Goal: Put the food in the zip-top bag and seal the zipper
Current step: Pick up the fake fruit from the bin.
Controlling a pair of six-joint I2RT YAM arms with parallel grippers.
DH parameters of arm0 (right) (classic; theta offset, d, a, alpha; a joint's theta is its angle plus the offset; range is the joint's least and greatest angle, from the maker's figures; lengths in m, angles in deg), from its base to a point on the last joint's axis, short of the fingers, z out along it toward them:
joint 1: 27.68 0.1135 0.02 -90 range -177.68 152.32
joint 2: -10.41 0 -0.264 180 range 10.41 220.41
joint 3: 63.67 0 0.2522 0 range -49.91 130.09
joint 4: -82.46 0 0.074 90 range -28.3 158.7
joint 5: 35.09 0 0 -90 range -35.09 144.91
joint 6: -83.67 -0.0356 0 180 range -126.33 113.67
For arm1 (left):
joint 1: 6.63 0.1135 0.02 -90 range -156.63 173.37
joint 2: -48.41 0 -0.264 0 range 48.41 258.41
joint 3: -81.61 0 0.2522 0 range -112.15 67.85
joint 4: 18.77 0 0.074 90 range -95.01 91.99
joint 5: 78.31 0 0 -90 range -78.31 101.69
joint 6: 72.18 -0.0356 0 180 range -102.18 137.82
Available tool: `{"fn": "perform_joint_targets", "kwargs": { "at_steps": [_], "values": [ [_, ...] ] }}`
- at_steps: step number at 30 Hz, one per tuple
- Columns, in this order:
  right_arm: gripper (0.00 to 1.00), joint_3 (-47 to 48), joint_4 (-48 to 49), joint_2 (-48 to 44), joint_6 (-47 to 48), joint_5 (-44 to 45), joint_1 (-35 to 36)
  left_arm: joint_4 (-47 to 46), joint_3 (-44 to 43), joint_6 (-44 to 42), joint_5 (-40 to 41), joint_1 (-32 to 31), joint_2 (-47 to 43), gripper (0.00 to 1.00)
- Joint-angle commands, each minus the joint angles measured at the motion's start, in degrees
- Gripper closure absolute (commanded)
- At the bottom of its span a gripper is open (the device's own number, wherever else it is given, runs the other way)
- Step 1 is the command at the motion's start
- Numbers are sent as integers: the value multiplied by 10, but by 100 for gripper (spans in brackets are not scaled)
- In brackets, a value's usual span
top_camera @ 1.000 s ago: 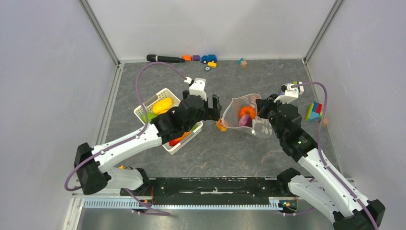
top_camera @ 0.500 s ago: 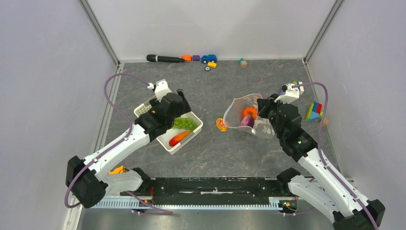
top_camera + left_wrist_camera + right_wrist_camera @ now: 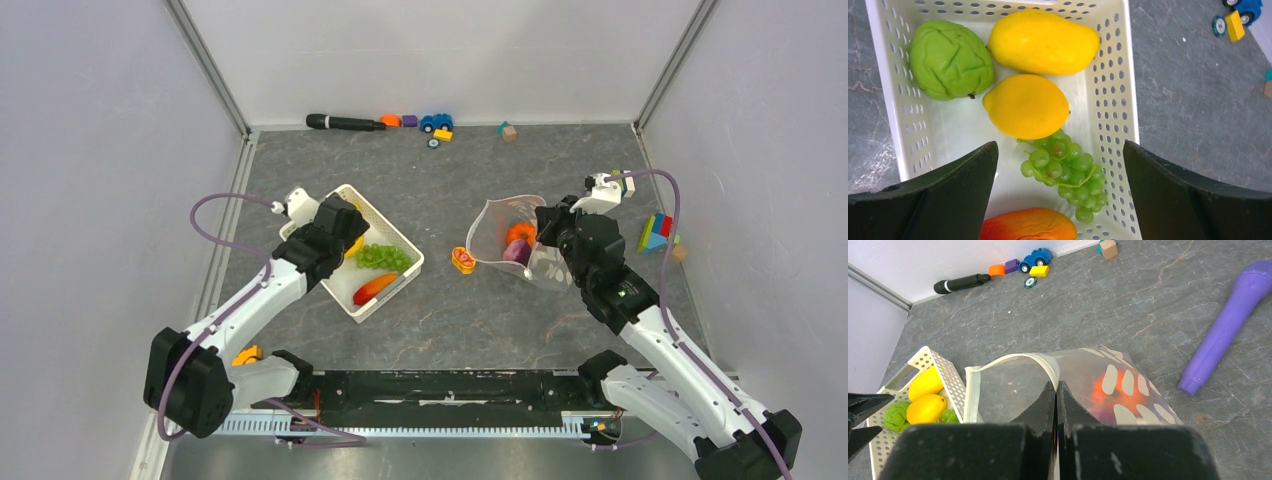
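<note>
The bag [image 3: 510,245] is lying on the bench [image 3: 450,320] off to the right of my left tool [image 3: 1059,150], well apart from it, its mouth gaping toward the basket [image 3: 1130,100]. My right tool [image 3: 1056,387] is pinching the bag's upper rim, jaws together on the plastic, holding the mouth open. The left tool is hanging over the basket, jaws wide apart, nothing between them.

I am giving the next pick to the left arm, since it is much the nearer to the remaining food. Below that tool the grapes [image 3: 1065,170] are sitting closest to the tips. The lemon [image 3: 1025,106] is just beyond them, then the mango [image 3: 1043,42] and a green vegetable [image 3: 950,59] toward the far wall. A red-orange piece [image 3: 1028,225] is peeking in on the near side. The mango and lemon are lying with their long axes running from one finger toward the other, so I am expecting to turn the wrist before closing on either.

Only the left wrist view is showing me this layout; overhead, the arm is covering part of the basket. Only the overhead view is clearly showing the pumpkin [image 3: 518,233] and onion [image 3: 513,251] inside the bag, and a small orange piece [image 3: 462,260] on the bench just outside its mouth. The right wrist view alone is showing the pinch on the rim.
</note>
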Motion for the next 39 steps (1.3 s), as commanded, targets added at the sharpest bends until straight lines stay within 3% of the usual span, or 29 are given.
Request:
{"fn": "perform_joint_targets", "kwargs": {
  "at_steps": [1, 13, 39],
  "values": [
    [100, 4, 18, -4, 7, 2, 1, -36, 13, 76, 0, 24, 11, 0],
    [100, 4, 17, -3, 9, 9, 1, -42, 16, 156, -42, 74, 70, 0],
    [100, 3, 16, -9, 9, 22, 1, -87, 10, 188, -62, 102, 188, 0]
  ]
}}
